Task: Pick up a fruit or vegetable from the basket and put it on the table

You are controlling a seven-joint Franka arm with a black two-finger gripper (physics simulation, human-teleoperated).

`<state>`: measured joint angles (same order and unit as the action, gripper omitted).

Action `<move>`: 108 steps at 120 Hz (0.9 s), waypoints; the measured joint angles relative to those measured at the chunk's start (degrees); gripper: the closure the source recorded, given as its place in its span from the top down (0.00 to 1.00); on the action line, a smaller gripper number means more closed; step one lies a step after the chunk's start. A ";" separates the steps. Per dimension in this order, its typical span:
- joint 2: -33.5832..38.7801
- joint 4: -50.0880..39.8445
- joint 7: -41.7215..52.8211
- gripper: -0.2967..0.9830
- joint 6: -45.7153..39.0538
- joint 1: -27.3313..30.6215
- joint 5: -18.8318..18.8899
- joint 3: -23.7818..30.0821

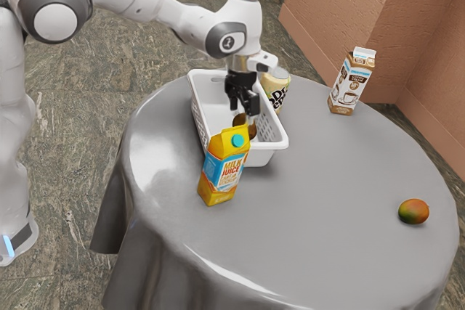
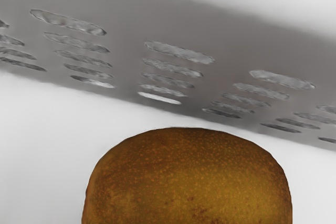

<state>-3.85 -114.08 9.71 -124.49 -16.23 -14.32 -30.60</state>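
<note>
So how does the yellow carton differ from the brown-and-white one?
The yellow carton has a round teal cap; the brown-and-white carton has a white top. The yellow carton stands beside the basket, while the brown-and-white carton stands apart from it, near the edge of the table. Both stand upright.

The place looks like a home, most likely a dining area or the eating end of a kitchen, though the exterior view does not settle which. A round table [image 1: 327, 186] wears a smooth grey cloth [image 1: 149, 270] that hangs in folds, and on it are a white plastic basket [image 1: 269, 157], a juice carton [image 1: 224, 173], a coffee-drink carton [image 1: 352, 83], a can [image 1: 276, 95] and a mango [image 1: 413, 211]. Around it lie a mottled, stone-look floor [image 1: 80, 114] and rough-textured, terracotta-coloured walls [image 1: 345, 16] with a matching baseboard [image 1: 317, 62].
</note>
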 joint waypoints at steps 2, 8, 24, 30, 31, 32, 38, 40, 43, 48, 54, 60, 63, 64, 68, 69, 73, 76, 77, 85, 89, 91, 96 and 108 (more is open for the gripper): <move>-0.19 0.25 -0.14 0.76 -0.10 0.15 0.00 0.00; -0.62 0.69 -0.54 0.76 -0.36 0.24 0.00 0.06; -1.38 1.01 -1.47 0.75 -1.23 -0.78 0.00 0.37; -1.92 1.60 -1.77 0.75 -1.53 -0.86 -0.01 0.42; -2.02 1.67 -1.82 0.75 -1.57 -0.86 -0.02 0.43; -2.11 1.73 -1.87 0.75 -1.61 -0.85 -0.03 0.43; -2.52 1.94 -2.16 0.75 -1.93 -0.80 -0.12 0.45; -2.59 1.98 -2.26 0.75 -2.04 -0.77 -0.15 0.45; -2.69 2.01 -2.40 0.75 -2.18 -0.71 -0.20 0.45; -2.89 2.05 -2.62 0.75 -2.40 -0.65 -0.27 0.45; -3.18 2.07 -2.86 0.75 -2.67 -0.66 -0.33 0.45; -3.38 2.07 -3.08 0.75 -2.90 -0.69 -0.38 0.46; -3.51 2.08 -3.19 0.75 -3.00 -0.69 -0.41 0.46; -3.54 2.08 -3.22 0.75 -3.04 -0.69 -0.42 0.46; -3.67 2.08 -3.35 0.75 -3.15 -0.67 -0.46 0.46; -3.69 2.07 -3.38 0.75 -3.18 -0.67 -0.47 0.46; -3.78 2.03 -3.51 0.75 -3.28 -0.63 -0.50 0.46; -3.86 2.02 -3.60 0.75 -3.35 -0.62 -0.52 0.46; -3.90 2.01 -3.62 0.75 -3.38 -0.61 -0.53 0.46; -4.04 2.00 -3.84 0.75 -3.59 -0.64 -0.57 0.46; -4.06 1.99 -3.94 0.75 -3.68 -0.67 -0.58 0.46; -4.07 1.99 -3.98 0.75 -3.72 -0.68 -0.58 0.46; -4.16 1.99 -4.10 0.75 -3.80 -0.68 -0.59 0.47; -4.44 1.99 -4.33 0.75 -3.95 -0.70 -0.58 0.55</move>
<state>-8.29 -112.08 5.38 -128.45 -16.93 -14.91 -30.05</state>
